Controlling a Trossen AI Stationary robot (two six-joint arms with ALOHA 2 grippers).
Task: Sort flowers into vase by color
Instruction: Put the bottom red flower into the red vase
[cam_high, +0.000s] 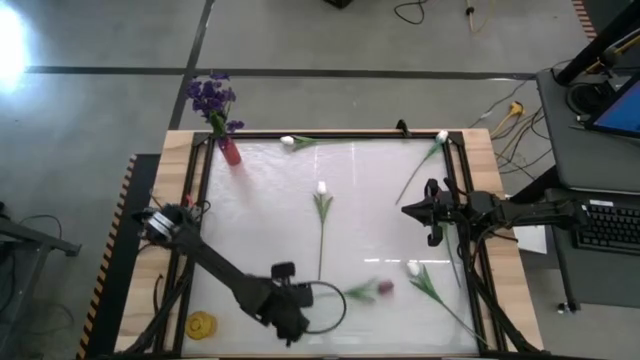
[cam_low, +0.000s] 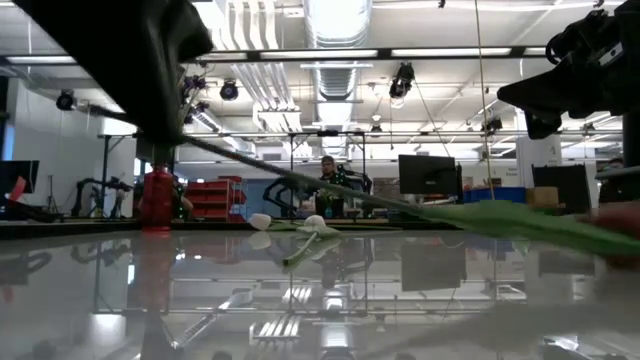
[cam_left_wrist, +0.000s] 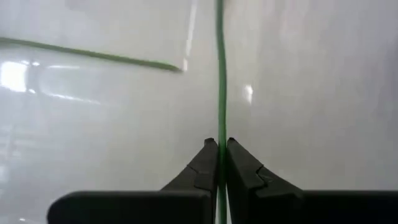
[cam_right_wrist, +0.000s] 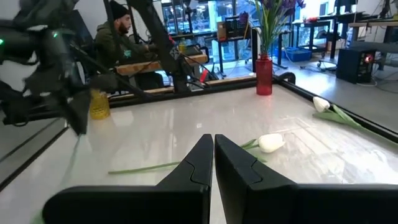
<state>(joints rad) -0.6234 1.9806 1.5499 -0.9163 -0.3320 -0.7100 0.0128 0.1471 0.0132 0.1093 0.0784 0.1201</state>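
I'm working in a robotics lab.
Ceiling ducts (cam_low: 335, 25), monitors (cam_low: 428, 175), a seated person (cam_right_wrist: 121, 40), a laptop bench (cam_high: 610, 120) around me.

Yellow object (cam_high: 201, 324) on the white tabletop, lower left of the high view. Keyboard (cam_high: 608, 224) on a side desk at far right, cables (cam_high: 505, 112) on the floor upper right. Seated person (cam_right_wrist: 119, 38) upper left of the right wrist view.

The thin green flower stem (cam_left_wrist: 220, 74) runs out past the left wrist view's edge, its blossom unseen. Low view: the big dark arm (cam_low: 130, 50) is cut off overhead, and a long green leaf (cam_low: 540, 222) smears into blur nearby.
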